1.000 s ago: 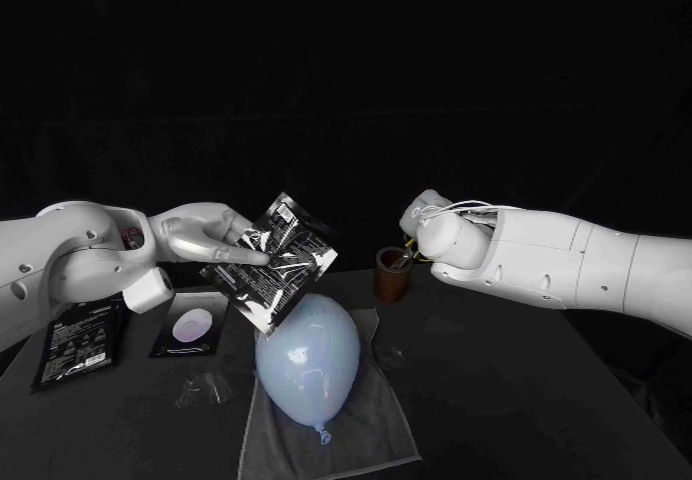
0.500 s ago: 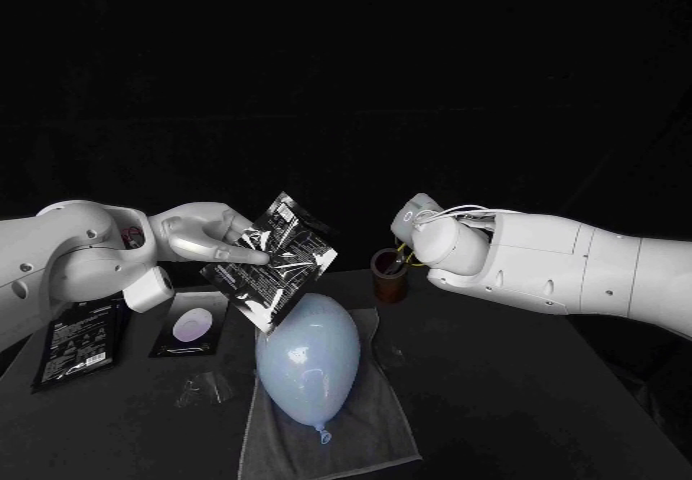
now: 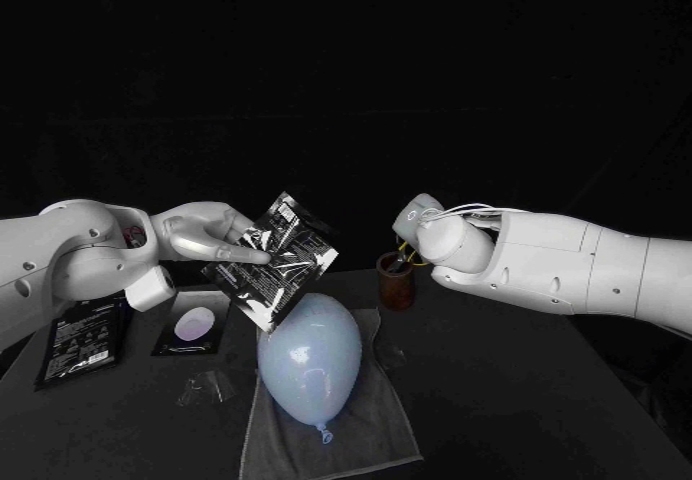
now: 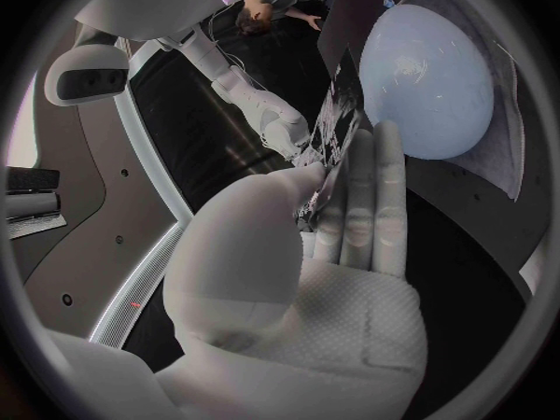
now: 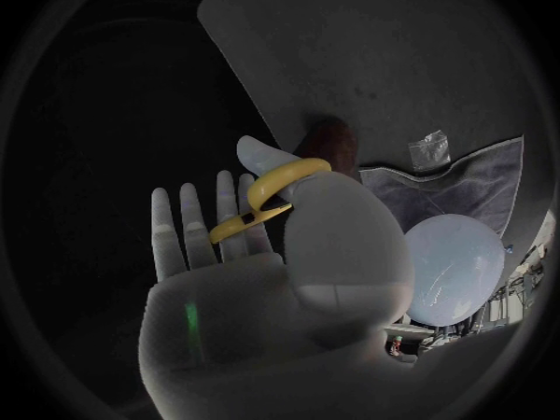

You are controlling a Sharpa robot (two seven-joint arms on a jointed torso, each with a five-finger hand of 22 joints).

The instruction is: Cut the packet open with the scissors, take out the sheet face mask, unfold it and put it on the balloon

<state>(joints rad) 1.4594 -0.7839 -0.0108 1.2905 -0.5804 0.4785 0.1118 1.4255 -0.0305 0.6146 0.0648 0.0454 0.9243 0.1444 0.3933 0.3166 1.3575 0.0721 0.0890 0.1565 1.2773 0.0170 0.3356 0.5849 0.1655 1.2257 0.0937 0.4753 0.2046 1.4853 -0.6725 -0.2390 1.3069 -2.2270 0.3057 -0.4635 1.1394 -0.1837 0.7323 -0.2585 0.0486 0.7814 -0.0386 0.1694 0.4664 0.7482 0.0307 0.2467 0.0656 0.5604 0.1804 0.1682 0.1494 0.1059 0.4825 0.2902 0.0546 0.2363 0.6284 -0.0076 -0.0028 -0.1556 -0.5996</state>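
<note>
1. Where the left arm enters the head view, we find two flat packets lying on the black table [image 3: 548, 400]: a dark packet [image 3: 80, 340] nearest the edge and, just beside it, a packet with a pale oval [image 3: 192, 325] on its face.
2. The left hand [image 3: 202, 235] is raised above these and grips the mask packet [image 3: 274, 262]. In the left wrist view, the thumb presses one face and the fingers [image 4: 373, 205] lie flat against the other.
3. The mask packet is held clear of the table and tilted, with its lower corner just over the far end of the balloon [image 3: 307, 355]. We cannot tell whether the two touch.
4. The balloon lies on a grey cloth [image 3: 361, 440], with its knot toward the robot. A scrap of clear plastic [image 3: 209, 388] lies on the table just left of the cloth.
5. A brown cup [image 3: 394, 280] stands upright near the cloth's far right corner.
6. The right hand [image 3: 440, 240] hovers just beside the cup and holds the scissors [image 5: 262, 196]. Their yellow handles sit between thumb and fingers, and the blades are hidden.
</note>
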